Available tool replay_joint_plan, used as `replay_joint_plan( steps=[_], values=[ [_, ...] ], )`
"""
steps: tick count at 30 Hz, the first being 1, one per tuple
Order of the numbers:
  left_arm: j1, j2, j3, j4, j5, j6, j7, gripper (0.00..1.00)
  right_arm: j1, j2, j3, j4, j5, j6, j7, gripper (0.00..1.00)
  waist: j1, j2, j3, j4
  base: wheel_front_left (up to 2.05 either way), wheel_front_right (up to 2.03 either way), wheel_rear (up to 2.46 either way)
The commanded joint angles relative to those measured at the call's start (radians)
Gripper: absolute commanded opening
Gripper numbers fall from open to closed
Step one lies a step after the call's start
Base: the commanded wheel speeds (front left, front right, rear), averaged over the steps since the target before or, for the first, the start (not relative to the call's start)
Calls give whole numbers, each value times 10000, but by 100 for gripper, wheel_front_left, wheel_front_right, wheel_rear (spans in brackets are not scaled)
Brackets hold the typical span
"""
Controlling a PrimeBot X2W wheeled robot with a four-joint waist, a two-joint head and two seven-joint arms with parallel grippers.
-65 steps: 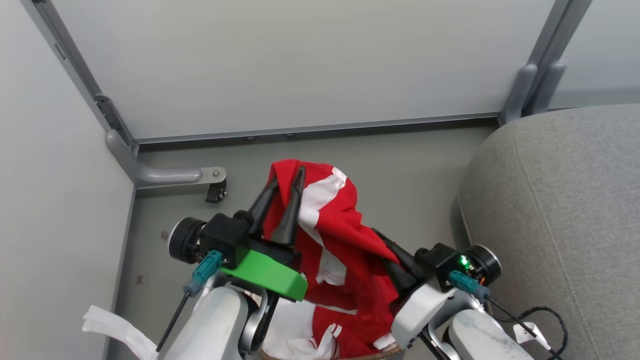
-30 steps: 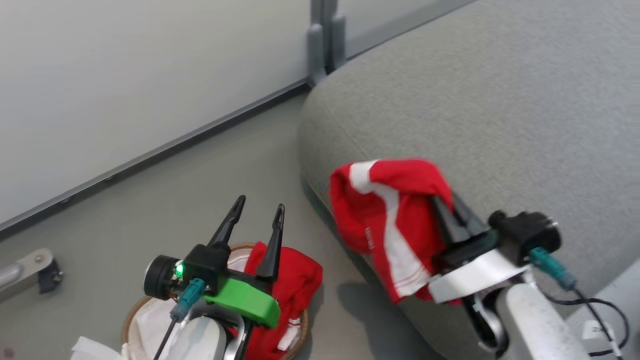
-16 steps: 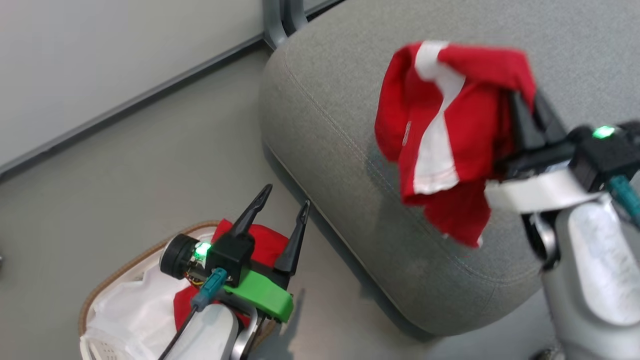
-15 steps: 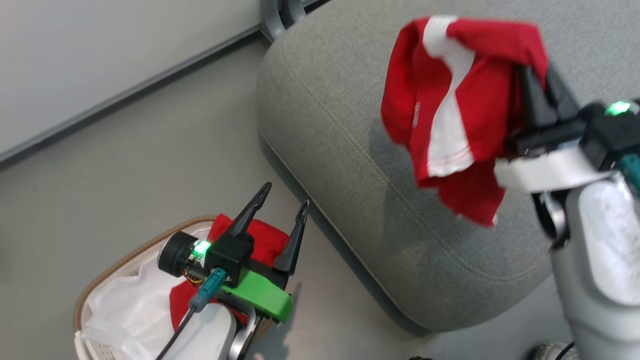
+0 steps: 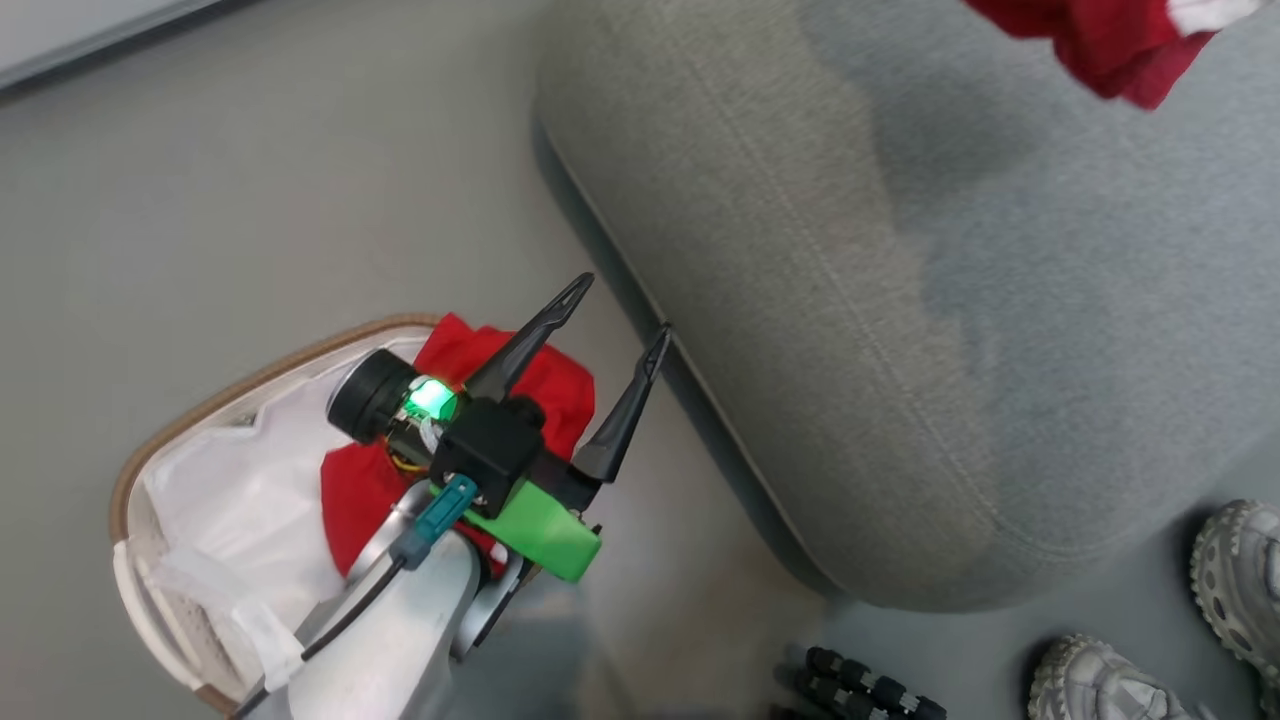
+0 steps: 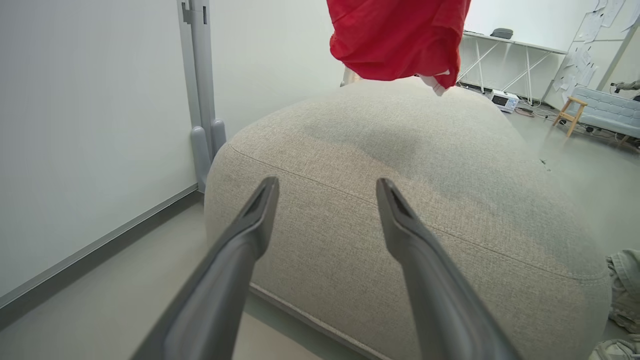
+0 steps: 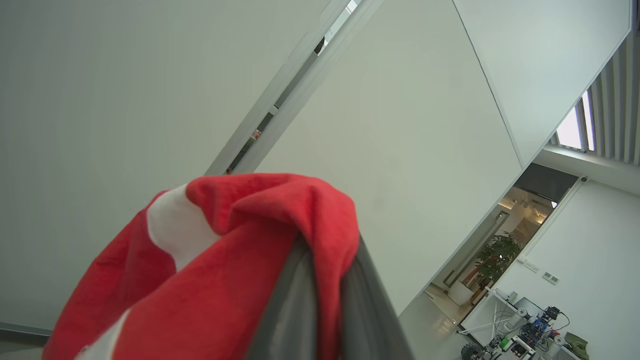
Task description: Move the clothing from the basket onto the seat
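My right gripper is shut on a red clothing piece with a white stripe, which drapes over its fingertips. That garment hangs in the air over the grey seat; its lower edge shows at the top right of the head view, and the left wrist view has the same garment above the seat. A second red garment lies in the basket on its white liner. My left gripper stands open with nothing in it, over the basket's right end, fingers pointing at the seat's corner.
A person's grey shoes stand on the floor by the seat's near edge, with a black ridged part beside them. A grey post and white wall panels rise behind the seat. A table and a stool stand far off.
The head camera has swung right and down. My right gripper has lifted the red garment higher over the seat, mostly out of the head view's top. The left gripper stays open by the basket.
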Motion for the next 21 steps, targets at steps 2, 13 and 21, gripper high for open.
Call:
replay_joint_plan(
  steps=[2, 13, 21],
  values=[
    [-440, 149, -77, -56, -81, -41, -2, 100, -429, -133, -392, 401, -55, -14, -35, 0, -1, -1, 1105, 1112, 0, 0, 0],
    [-786, 379, -127, 89, -253, -40, -2, 100, 269, 452, -2331, 2959, -1076, -14, -34, 0, -1, -1, 1691, 1767, 0, 0, 0],
    [-429, 159, -249, 258, -356, -40, -2, 100, 1819, 1167, -4368, 4049, -1654, -14, -34, 100, -1, -1, 1156, 1699, 0, 0, 0]
  ],
)
